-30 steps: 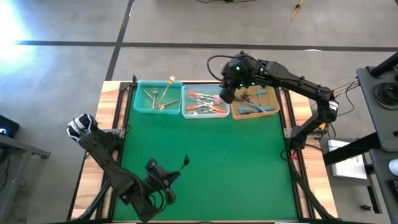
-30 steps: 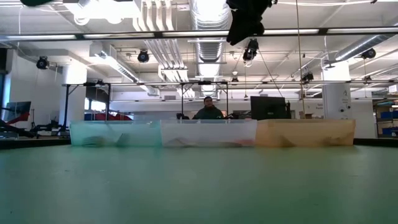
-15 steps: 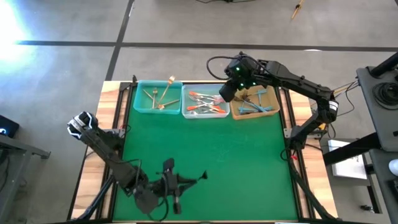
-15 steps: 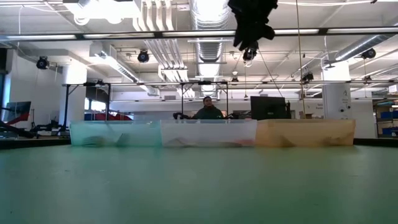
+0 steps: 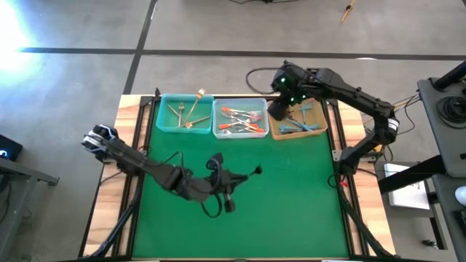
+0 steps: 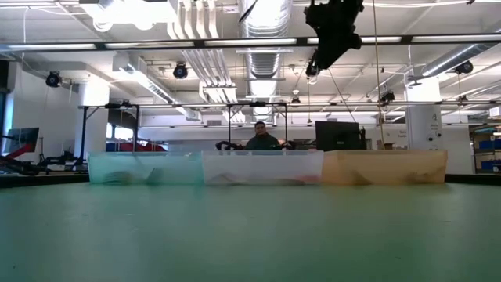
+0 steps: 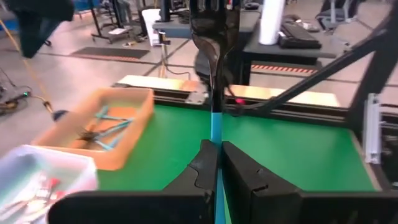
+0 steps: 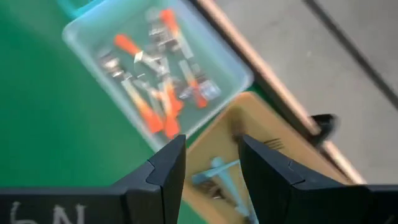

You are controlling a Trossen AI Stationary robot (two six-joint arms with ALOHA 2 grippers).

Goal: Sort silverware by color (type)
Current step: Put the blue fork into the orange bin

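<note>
The left claw (image 7: 212, 163) is hanging over the middle of the green tabletop (image 5: 291, 189), fingers pinched tight on a teal-handled fork (image 7: 215, 127) sticking out ahead of it. The right claw (image 8: 211, 163) is sitting above the far edge with fingers apart and empty, over the tan bin (image 5: 300, 122) holding more teal forks (image 8: 222, 176).

A green table (image 5: 277, 196) carries three bins (image 5: 240, 117) in a row along its far edge

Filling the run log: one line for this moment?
left claw: shut on teal-handled fork, mid-table | right claw: open, empty, above tan bin | gold, orange, teal forks binned separately
</note>
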